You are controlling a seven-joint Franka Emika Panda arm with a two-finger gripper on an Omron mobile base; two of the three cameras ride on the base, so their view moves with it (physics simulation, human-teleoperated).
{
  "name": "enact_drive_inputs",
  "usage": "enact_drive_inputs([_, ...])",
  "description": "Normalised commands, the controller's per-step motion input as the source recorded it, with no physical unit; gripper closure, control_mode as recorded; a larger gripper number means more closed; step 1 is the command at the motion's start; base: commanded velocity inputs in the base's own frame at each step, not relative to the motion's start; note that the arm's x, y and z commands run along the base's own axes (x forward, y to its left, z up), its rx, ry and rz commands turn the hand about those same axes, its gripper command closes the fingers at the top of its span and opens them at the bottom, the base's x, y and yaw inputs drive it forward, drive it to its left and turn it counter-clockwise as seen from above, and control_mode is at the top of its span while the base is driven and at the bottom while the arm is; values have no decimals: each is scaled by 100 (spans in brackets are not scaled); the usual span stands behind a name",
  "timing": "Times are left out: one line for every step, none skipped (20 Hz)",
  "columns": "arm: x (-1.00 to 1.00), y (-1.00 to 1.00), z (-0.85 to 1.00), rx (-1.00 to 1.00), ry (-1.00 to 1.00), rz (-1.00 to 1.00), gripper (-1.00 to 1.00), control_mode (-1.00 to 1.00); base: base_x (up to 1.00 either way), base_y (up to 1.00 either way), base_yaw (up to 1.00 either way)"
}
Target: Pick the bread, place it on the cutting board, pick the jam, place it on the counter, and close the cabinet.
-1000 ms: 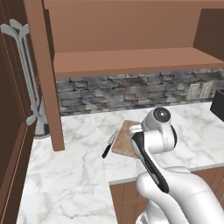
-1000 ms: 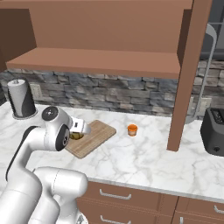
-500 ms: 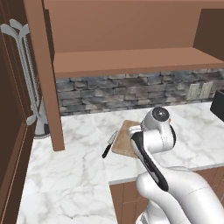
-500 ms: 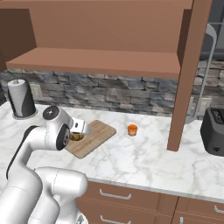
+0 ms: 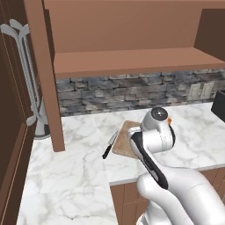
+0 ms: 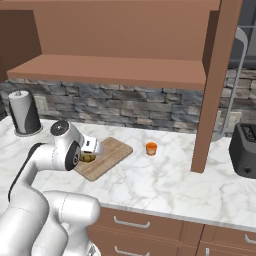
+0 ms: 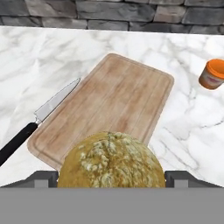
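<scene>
A: Looking along the hand, which way does the board (image 7: 111, 109) run?

B: Its long axis runs from lower left to upper right in the hand view, one short end near the bottom, the other toward the jam (image 7: 213, 74). In the right base view the board (image 6: 111, 152) lies slantwise on the counter (image 6: 165, 182), far end angled toward the stone wall.

A: And the bread?

B: The bread (image 7: 112, 160) sits low in the hand view, a knobbly roundish lump over the board's near end. No clear long axis. In the right base view the bread (image 6: 87, 157) peeks out just under the gripper (image 6: 91, 149), above the board's near part. I cannot tell if it touches the wood.

A: Fingers?

B: Dark fingertips (image 7: 43, 178) sit at either side of the bread, pressed to its flanks, so they pinch it.

A: What does each camera add?

B: The hand view gives the knife (image 7: 37, 118) clearly: blade alongside the board's left edge, black handle toward the lower left. The left base view shows the knife (image 5: 110, 145) left of the board (image 5: 125, 140), with the arm covering much of the board. The right base view shows the jam (image 6: 151, 148) standing upright on the counter, right of the board and apart from it, and the cabinet (image 6: 120, 40) open above.
</scene>
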Motion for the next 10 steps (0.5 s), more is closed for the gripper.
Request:
enact_drive_inputs([3,0,-30,0,0,0,100,-100,0,0,0])
enact_drive_inputs([2,0,-32,0,0,0,100,-100,0,0,0])
enact_drive_inputs([1,0,-32,0,0,0,100,-100,0,0,0])
enact_drive_inputs([2,0,-32,0,0,0,100,-100,0,0,0])
enact_drive_inputs([3,0,-31,0,0,0,100,-100,0,0,0])
enact_drive_inputs([3,0,-33,0,0,0,100,-100,0,0,0])
enact_drive_inputs([3,0,-30,0,0,0,100,-100,0,0,0])
enact_drive_inputs([4,0,-24,0,0,0,100,-100,0,0,0])
enact_drive_inputs([4,0,-21,0,0,0,100,-100,0,0,0])
enact_drive_inputs([6,0,-22,0,0,0,100,-100,0,0,0])
